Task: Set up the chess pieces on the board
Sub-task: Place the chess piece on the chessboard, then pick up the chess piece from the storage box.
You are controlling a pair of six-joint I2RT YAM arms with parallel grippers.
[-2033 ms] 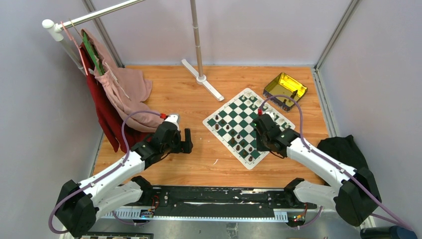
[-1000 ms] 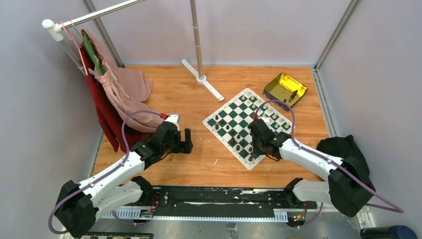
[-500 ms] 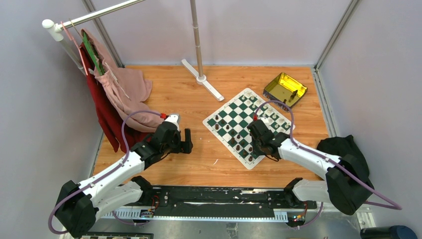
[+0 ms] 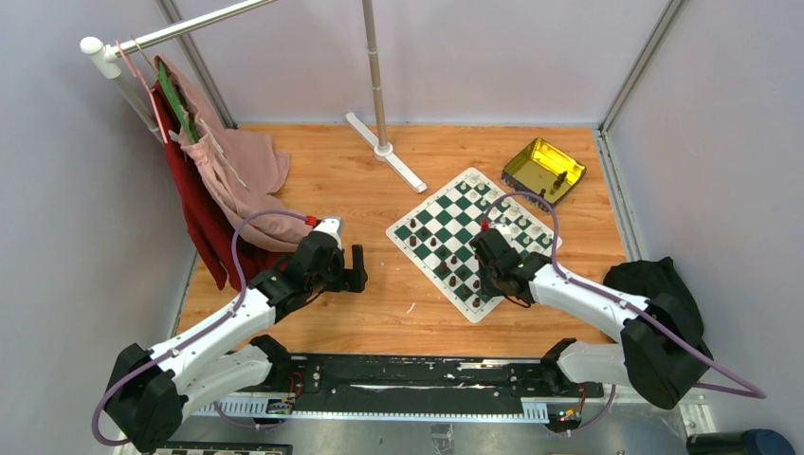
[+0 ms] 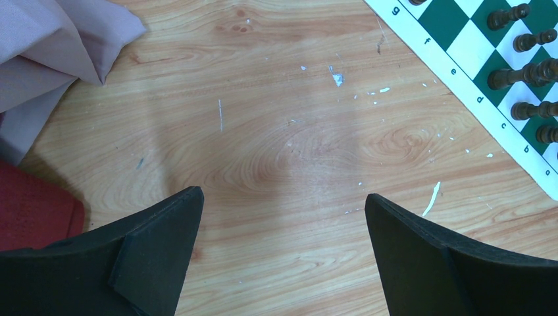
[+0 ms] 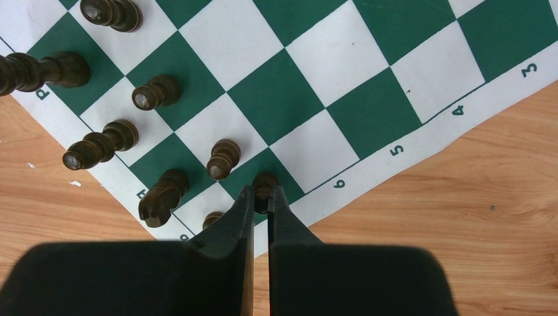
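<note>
The right claw (image 6: 261,197) has dropped lower over the board (image 6: 342,79), clenched on a dark brown piece (image 6: 264,183) near its edge; the left claw (image 5: 283,204) hangs released over the counter (image 5: 283,145).

Light wooden desk (image 4: 398,180) boxed in by plain grey walls (image 4: 493,57). A metal pole (image 4: 374,76) stands at the back; left of the pole, a pink top (image 4: 242,180) and red cloth (image 4: 194,213) hang off a rail (image 4: 190,24).

My right end effector (image 4: 485,273) low over the board (image 4: 446,210), in among the dark chess pieces (image 4: 454,259), my left end effector (image 4: 357,268) out over the desk (image 4: 379,190), well apart, gold tin (image 4: 543,169) beyond the board
</note>
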